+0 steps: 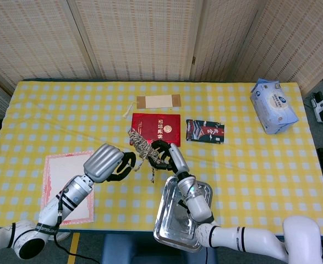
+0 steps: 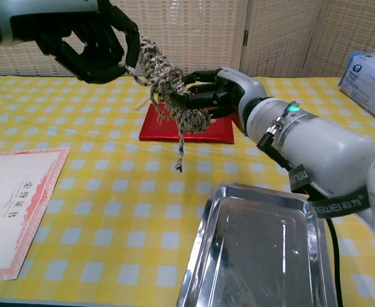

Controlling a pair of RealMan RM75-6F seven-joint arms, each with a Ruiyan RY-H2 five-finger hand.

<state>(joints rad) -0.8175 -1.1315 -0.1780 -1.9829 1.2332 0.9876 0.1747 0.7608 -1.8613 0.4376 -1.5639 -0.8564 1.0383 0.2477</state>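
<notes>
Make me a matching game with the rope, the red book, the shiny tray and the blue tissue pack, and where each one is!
Things:
1. rope bundle
2. red book
3. metal tray
4. tissue pack

Places:
A. at the near table edge, nothing in it
B. far right corner of the table
C. held up in the air by the right hand
D. lying flat in the middle of the table, beside a dark packet

Pairs: 1-C, 2-D, 3-A, 4-B
</notes>
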